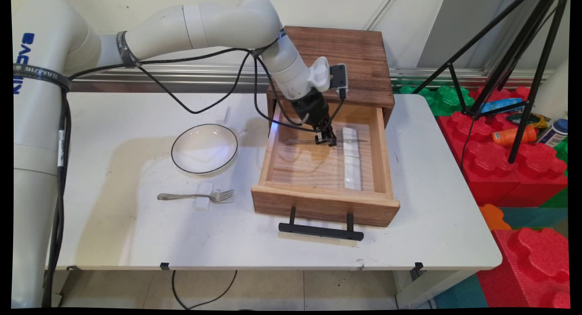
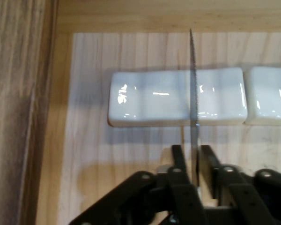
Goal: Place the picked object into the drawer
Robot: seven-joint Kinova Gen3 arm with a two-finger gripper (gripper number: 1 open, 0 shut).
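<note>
My gripper (image 1: 328, 141) reaches down into the open wooden drawer (image 1: 323, 201) and is shut on a table knife (image 1: 300, 142). In the hand view the knife's serrated blade (image 2: 193, 93) stands on edge between the fingers (image 2: 178, 161) and lies across a white ceramic rest (image 2: 150, 97). A second white rest (image 2: 269, 95) lies end to end with the first. In the main view the knife's handle points left and its blade crosses the white rests (image 1: 351, 158) along the drawer's right side.
A white bowl with a dark rim (image 1: 204, 148) sits left of the drawer. A fork (image 1: 195, 197) lies on a small white rest (image 1: 204, 196) nearer the front. The drawer's black handle (image 1: 320, 231) juts toward the table's front edge. Red foam blocks (image 1: 514, 169) and a tripod (image 1: 523, 74) stand at the right.
</note>
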